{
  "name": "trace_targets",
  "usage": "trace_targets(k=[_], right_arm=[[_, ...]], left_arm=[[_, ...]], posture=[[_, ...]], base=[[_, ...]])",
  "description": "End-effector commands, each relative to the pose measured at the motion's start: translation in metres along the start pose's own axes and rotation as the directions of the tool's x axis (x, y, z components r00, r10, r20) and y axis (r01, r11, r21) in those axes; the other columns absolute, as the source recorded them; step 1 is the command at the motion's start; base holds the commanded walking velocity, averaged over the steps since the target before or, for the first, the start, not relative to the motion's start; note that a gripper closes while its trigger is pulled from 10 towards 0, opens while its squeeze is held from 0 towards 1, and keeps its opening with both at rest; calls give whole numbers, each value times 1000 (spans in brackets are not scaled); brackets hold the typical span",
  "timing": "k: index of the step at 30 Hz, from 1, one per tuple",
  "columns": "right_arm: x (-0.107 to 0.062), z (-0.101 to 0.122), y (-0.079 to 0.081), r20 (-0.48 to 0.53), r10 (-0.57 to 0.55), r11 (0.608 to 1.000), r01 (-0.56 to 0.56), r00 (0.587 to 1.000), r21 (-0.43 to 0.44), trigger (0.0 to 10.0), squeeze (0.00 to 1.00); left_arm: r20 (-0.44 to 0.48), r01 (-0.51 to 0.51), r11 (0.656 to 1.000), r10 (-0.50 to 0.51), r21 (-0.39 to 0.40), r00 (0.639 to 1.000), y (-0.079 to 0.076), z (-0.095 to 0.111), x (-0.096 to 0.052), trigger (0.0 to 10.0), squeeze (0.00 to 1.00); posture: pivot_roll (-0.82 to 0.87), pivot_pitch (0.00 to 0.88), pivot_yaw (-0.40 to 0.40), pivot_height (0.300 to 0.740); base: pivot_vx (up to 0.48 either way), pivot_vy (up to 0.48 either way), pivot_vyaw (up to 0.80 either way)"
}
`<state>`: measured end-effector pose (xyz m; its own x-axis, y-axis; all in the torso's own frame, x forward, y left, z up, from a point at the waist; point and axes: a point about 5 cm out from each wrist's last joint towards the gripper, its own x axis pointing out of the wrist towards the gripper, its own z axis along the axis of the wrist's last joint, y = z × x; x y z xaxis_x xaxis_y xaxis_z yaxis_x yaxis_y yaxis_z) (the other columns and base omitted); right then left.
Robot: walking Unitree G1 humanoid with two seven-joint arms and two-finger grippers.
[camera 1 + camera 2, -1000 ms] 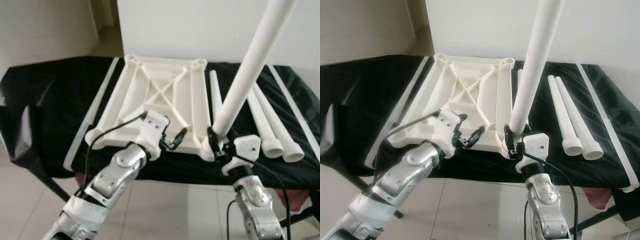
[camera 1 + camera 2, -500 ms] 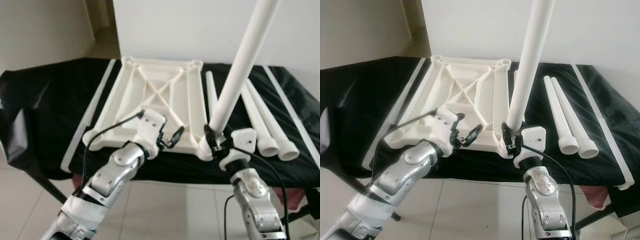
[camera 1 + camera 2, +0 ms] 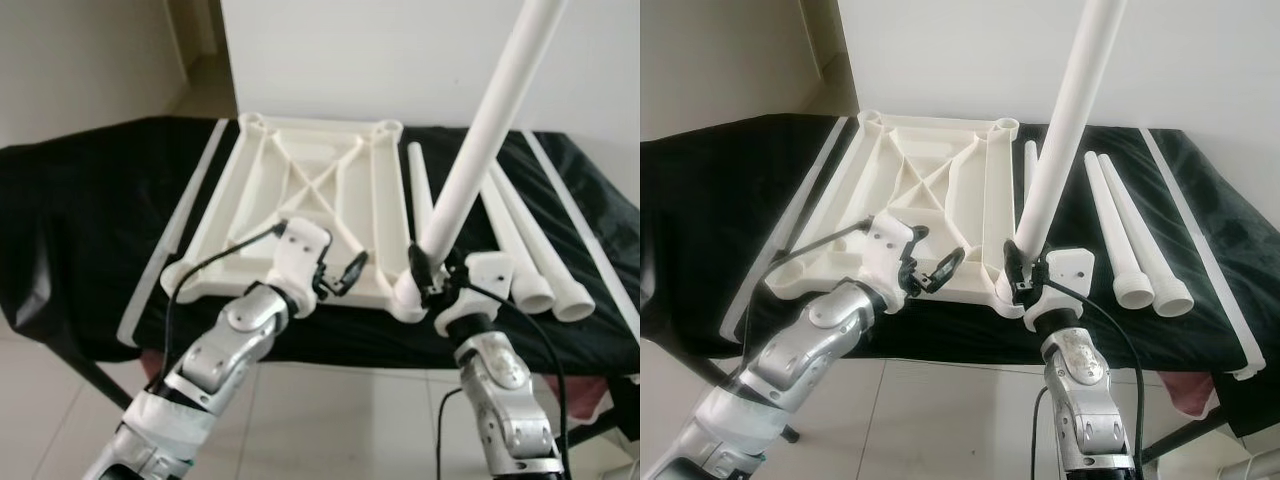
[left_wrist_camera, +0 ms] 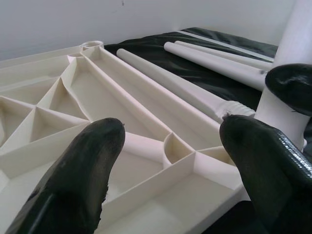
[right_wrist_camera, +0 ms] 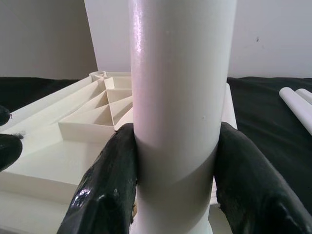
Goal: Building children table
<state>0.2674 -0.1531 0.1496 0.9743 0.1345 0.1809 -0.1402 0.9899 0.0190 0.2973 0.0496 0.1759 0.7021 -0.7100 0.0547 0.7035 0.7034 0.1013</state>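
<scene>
A cream plastic tabletop [image 3: 300,190] lies upside down on the black-covered table, ribs facing up. A long white leg [image 3: 480,140] stands tilted in its near right corner socket [image 3: 408,295]. My right gripper [image 3: 428,275] is shut on the leg's base, one finger [image 5: 109,185] on each side of the leg [image 5: 178,107]. My left gripper [image 3: 345,277] is open above the tabletop's near edge, its fingers [image 4: 73,180] spread over the ribs [image 4: 146,146] with nothing between them.
One loose leg [image 3: 418,190] lies beside the tabletop and two more [image 3: 530,240] lie further right. Long white strips rest along the left [image 3: 175,235] and right [image 3: 590,240] sides. A white wall stands behind; tiled floor shows below the table's front edge.
The camera has shifted a little. The held leg leans slightly more upright than a second ago. Both grippers keep their places and states.
</scene>
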Motion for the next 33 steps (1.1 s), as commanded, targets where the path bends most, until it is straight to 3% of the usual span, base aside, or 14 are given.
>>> trace_targets(k=[1, 8, 10, 11, 13, 18, 25, 29, 33], right_arm=[[-11, -30, -3, -152, -53, 999, 52, 987, -10, 10000, 0], [-15, -27, -4, -120, -192, 981, 190, 974, -25, 10000, 0], [-17, -32, -5, -125, -335, 942, 334, 934, -28, 10000, 0], [-17, -32, -5, -125, -335, 942, 334, 934, -28, 10000, 0], [-16, -34, -4, -127, -438, 899, 434, 890, -56, 10000, 0], [-14, -33, -2, -112, -459, 888, 449, 882, -102, 10000, 0], [-18, -35, -6, -93, -460, 886, 451, 883, -103, 10000, 0], [-21, -33, 0, -11, -363, 924, 358, 932, -136, 10000, 0], [-27, -36, 1, 6, -324, 938, 323, 946, -124, 10000, 0]], left_arm=[[-5, 186, 983, -186, 7, 983, -9, 1, -2, 10000, 0], [-5, 186, 982, -186, 3, 982, -8, 1, -2, 10000, 0], [-1, 187, 982, -187, 1, 982, -9, 2, -1, 10000, 0], [-1, 187, 982, -187, 1, 982, -9, 2, -1, 10000, 0], [0, 187, 982, -187, 2, 982, -9, 2, -1, 10000, 0], [1, 183, 983, -183, 2, 983, -8, 3, -2, 10000, 0], [1, 178, 984, -178, 1, 984, -7, 3, -2, 10000, 0], [4, 172, 985, -172, 0, 985, -7, 4, -3, 10000, 0], [4, 172, 985, -172, 2, 985, -7, 4, -2, 10000, 0]], posture=[[10, 69, 10, 740], [8, 70, 9, 740], [11, 67, 9, 740], [11, 67, 9, 740], [16, 65, 8, 740], [21, 62, 7, 740], [25, 61, 3, 740], [23, 59, 4, 740], [24, 59, 2, 740]], base=[[0, 0, 0], [0, 0, 0], [0, 0, 0], [0, 0, 0], [0, 0, 0], [0, 0, 0], [0, 0, 0], [0, 0, 0], [0, 0, 0]])
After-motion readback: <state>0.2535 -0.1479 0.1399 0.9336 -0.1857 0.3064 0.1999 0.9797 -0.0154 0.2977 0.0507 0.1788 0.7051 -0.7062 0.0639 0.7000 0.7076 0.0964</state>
